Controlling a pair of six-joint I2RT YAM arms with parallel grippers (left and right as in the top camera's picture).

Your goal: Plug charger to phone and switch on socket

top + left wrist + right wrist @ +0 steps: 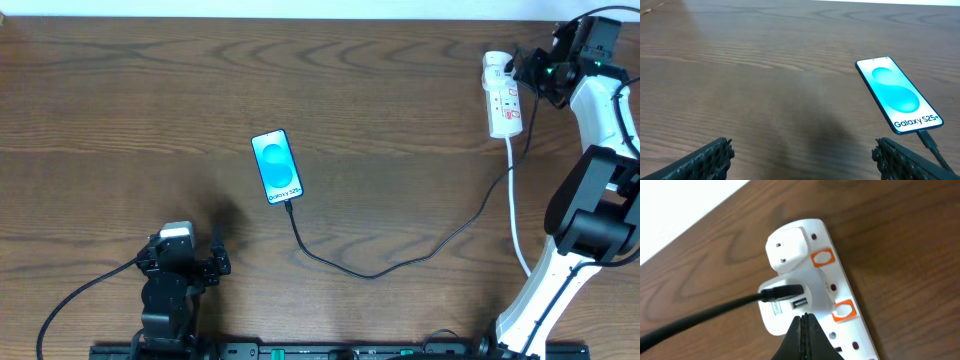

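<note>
The phone point(276, 166) lies face up mid-table, its cyan screen point(899, 95) lit. The charger's thin black cable point(370, 272) runs from the phone's lower edge, where its connector point(929, 141) sits, across to the socket point(503, 95) at the back right. There its black plug point(782, 292) is in a white adapter point(790, 275) on the strip point(860, 330). My right gripper point(803, 330) is shut and empty. It hovers just right of the adapter, behind an orange switch point(844, 311). My left gripper point(802, 160) stands open and empty, short of the phone.
The strip's white cord point(515, 215) trails toward the front right beside the right arm's base point(585, 215). A second orange switch point(822, 257) sits beside the adapter's top. The table's back edge point(685, 215) lies close behind the strip.
</note>
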